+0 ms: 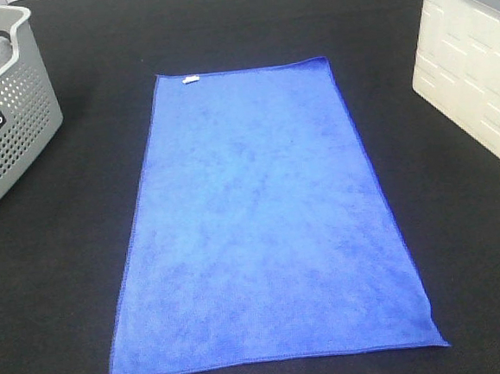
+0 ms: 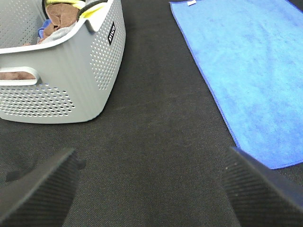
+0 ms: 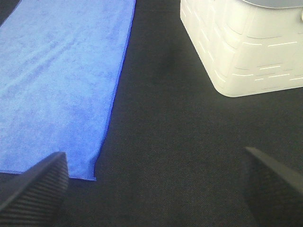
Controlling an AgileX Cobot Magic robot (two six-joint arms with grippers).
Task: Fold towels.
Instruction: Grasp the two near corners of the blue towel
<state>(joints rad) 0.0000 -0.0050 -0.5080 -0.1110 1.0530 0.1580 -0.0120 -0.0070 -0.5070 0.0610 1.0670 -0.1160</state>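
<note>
Both my grippers hang well above the black table cover (image 1: 67, 279), empty, with the towel (image 1: 266, 220) lying unfolded between them.

**Jaws.** My left gripper (image 2: 149, 191) and my right gripper (image 3: 154, 187) each stand spread wide, with nothing but dark cloth between the fingers. The towel's two near corners lie just beside the inner finger of each gripper, and the rest of it stretches ahead of the jaws and between them. A grey perforated basket (image 1: 15, 119) stands ahead of my left jaws on their outer side, and a white bin (image 1: 476, 82) stands likewise ahead of my right jaws.

**Step in hand (judged).** The first fold is not yet begun. To do it well, I would bring each gripper inward over its own near corner. I would pinch hem and nap together rather than the nap alone, then lift both corners level. Carrying them forward at one pace should let the near edge meet the far edge squarely. An uneven lift would likely skew the fold.

**The towel.** It is a bright royal-blue, fuzzy rectangle, one layer thick and nearly flat. It has a darker stitched hem and a small white tag (image 1: 190, 79) at the far edge.
</note>
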